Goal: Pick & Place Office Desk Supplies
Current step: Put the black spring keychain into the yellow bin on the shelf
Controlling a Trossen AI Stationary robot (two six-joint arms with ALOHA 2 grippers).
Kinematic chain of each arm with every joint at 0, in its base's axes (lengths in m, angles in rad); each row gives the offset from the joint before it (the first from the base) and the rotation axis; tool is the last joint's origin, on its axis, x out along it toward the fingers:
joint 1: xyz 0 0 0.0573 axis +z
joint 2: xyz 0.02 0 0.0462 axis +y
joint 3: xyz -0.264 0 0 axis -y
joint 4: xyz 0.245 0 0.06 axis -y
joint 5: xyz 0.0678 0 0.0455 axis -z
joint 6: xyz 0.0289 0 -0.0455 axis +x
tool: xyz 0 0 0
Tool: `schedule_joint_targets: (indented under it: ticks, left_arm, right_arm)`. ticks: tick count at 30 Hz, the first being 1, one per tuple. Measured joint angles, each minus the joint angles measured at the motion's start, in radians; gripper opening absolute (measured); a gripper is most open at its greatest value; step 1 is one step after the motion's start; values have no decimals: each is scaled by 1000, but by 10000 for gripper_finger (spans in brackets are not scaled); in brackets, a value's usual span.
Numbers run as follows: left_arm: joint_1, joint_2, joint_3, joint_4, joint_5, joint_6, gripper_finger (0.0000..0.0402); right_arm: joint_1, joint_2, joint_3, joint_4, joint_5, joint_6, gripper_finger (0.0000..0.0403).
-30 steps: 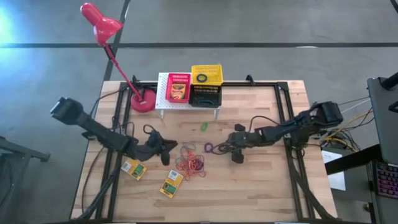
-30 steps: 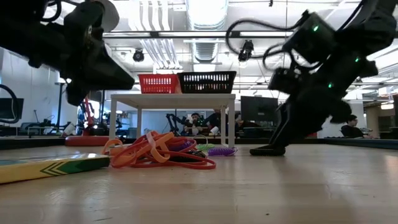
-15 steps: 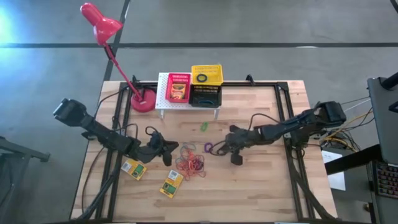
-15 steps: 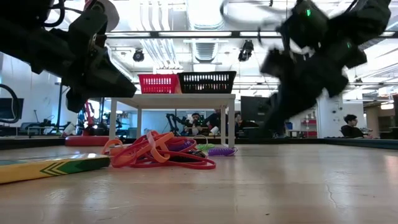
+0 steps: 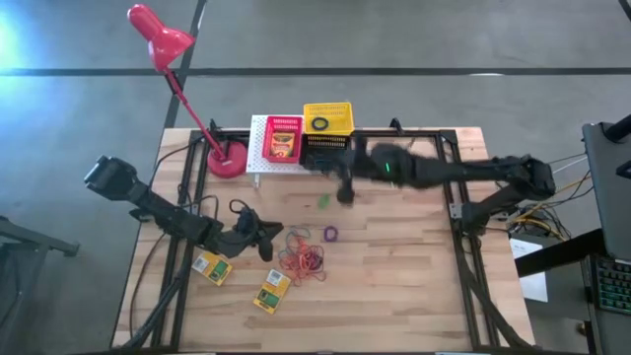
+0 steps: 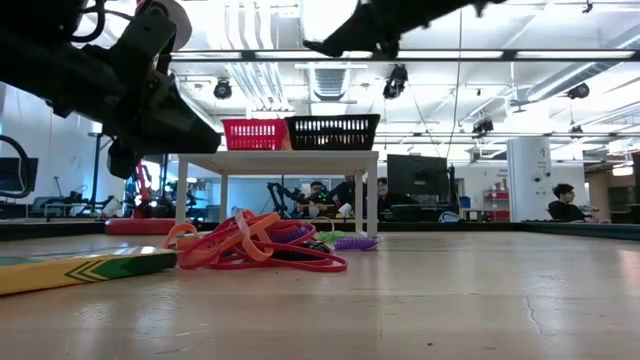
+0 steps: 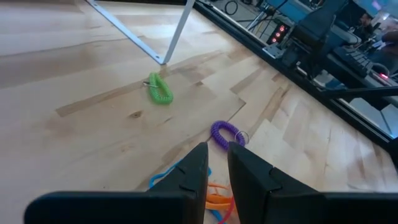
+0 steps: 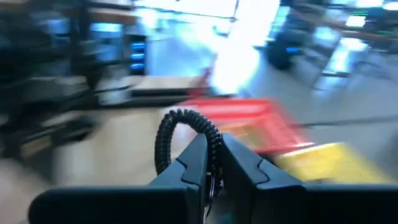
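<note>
My right gripper (image 5: 344,189) hangs in the air just in front of the white rack (image 5: 258,158), shut on a black coiled ring (image 8: 180,121). The rack carries a red basket (image 5: 283,140), a yellow basket (image 5: 326,118) and a black basket (image 5: 325,153). My left gripper (image 5: 264,237) hovers shut just left of a tangle of orange-red rubber bands (image 5: 301,261). It stands clear above them in the low view (image 6: 170,110). A purple ring (image 5: 330,234) and a green ring (image 5: 323,200) lie on the table. Two yellow-and-green boxes (image 5: 213,267) (image 5: 273,292) lie flat near the front left. My right gripper pinches the black ring between its two fingers at one side of the coil (image 8: 214,140). The rest of the loop sticks out beyond the fingertips. The ring is lifted clear of the table.
A red desk lamp (image 5: 163,44) stands with its base (image 5: 227,161) at the rack's left end. Black rails (image 5: 458,177) run along the table's sides. Bare wood (image 5: 414,286) lies at the front right.
My right gripper has shut on the black ring beside the purple ring. It has then risen quickly and swung toward the table's far edge, up to the baskets, taking the ring clear of the table. The purple ring stays where it was.
</note>
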Motion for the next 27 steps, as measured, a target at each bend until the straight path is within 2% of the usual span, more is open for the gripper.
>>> schedule_joint_targets:
  ticks: [8, 10, 13, 17, 27]
  left_arm:
    - [0, 0, 0, 2, -5, 4, 66]
    - [0, 0, 0, 2, -8, 4, 66]
    - [0, 0, 0, 2, -8, 3, 66]
    - [0, 0, 0, 2, -17, 3, 67]
    - [0, 0, 0, 2, -23, -1, 67]
  right_arm:
    - [-343, 221, 317, -279, -6, 0, 32]
    - [-406, 281, 387, -384, -58, 7, 32]
    - [-477, 362, 479, -505, -197, 32, 32]
    - [-511, 436, 563, -613, -313, 47, 32]
    - [-497, 492, 640, -726, -324, 42, 42]
